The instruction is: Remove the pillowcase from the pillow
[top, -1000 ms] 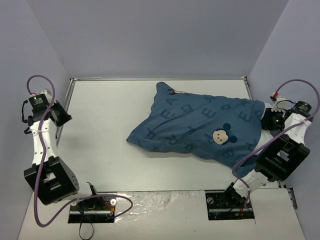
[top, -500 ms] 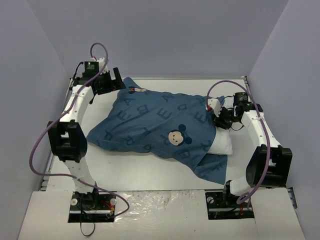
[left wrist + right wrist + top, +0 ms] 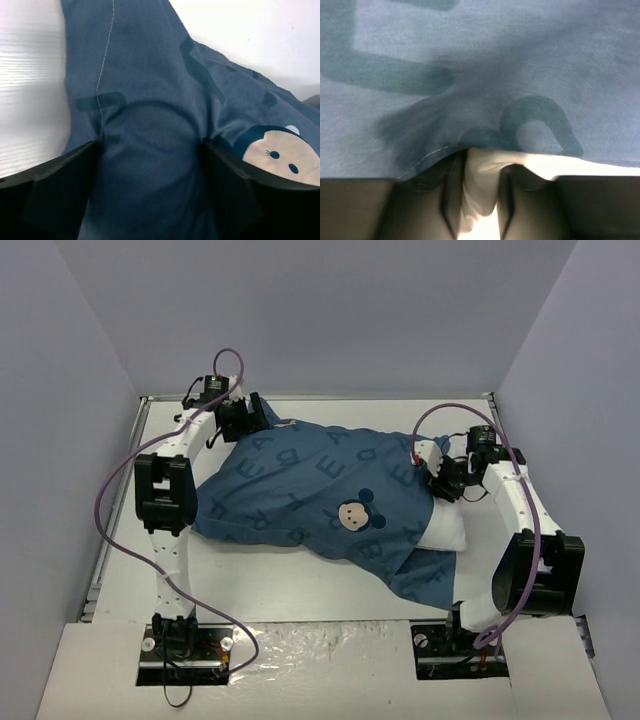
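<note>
The teal-blue pillowcase (image 3: 300,480) with letters and a mouse face (image 3: 350,515) lies across the table. The white pillow (image 3: 447,530) sticks out of its right end. My left gripper (image 3: 252,422) is at the far left corner of the pillowcase. In the left wrist view it (image 3: 150,150) stands open, its fingers wide apart, with a bulge of pillowcase (image 3: 150,75) between them. My right gripper (image 3: 437,480) sits at the pillowcase's right opening. In the right wrist view it (image 3: 479,192) is shut on a fold of white pillow (image 3: 540,166) just under the pillowcase hem (image 3: 470,50).
The white table (image 3: 250,575) is boxed in by grey walls on three sides, with a raised rim (image 3: 137,470) along its left edge. Purple cables (image 3: 120,490) loop from both arms. The arm bases (image 3: 185,645) are bolted at the near edge.
Both arms came in from the table's sides. The pillowcase shifted left, baring the pillow's right end. The left gripper opened and lately moved right along the far corner.
</note>
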